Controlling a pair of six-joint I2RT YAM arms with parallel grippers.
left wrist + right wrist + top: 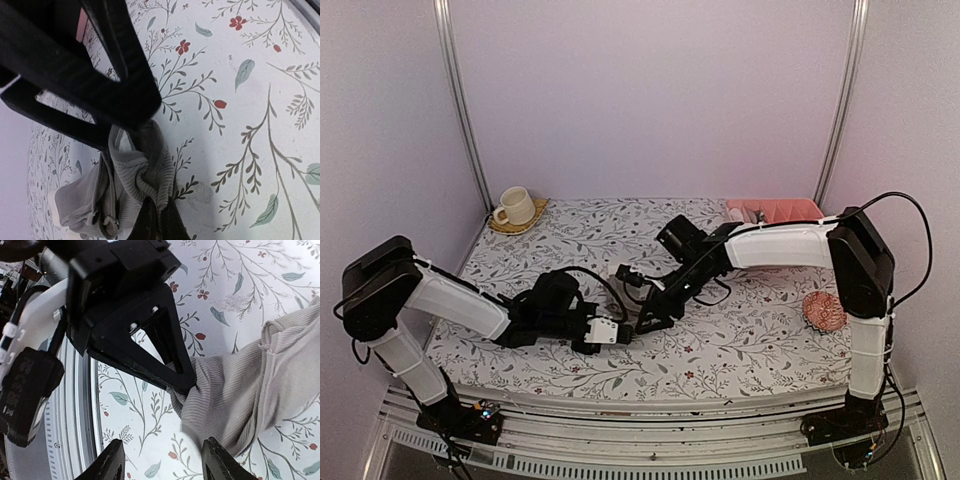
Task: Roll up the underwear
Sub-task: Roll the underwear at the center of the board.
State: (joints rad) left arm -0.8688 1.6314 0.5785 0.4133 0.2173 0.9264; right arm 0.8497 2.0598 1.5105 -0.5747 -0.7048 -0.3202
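Your left jaws are pressed together on a bunched fold of the underwear point(135, 185). The ribbed grey cloth lies crumpled on the desk point(760, 350), close to the middle of its near edge. Your right jaws stand spread just over the same cloth point(250, 390). Their fingertips point(112, 462) seem to grip nothing, though the wrist view is tight. From overhead, both arms hide the garment.

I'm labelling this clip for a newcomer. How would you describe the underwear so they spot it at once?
On the flowered tablecloth, look near the front middle. The underwear is the bunched grey-brown cloth pinched in the left gripper. Unlike the round pink knitted ball far right, it is limp and ribbed.
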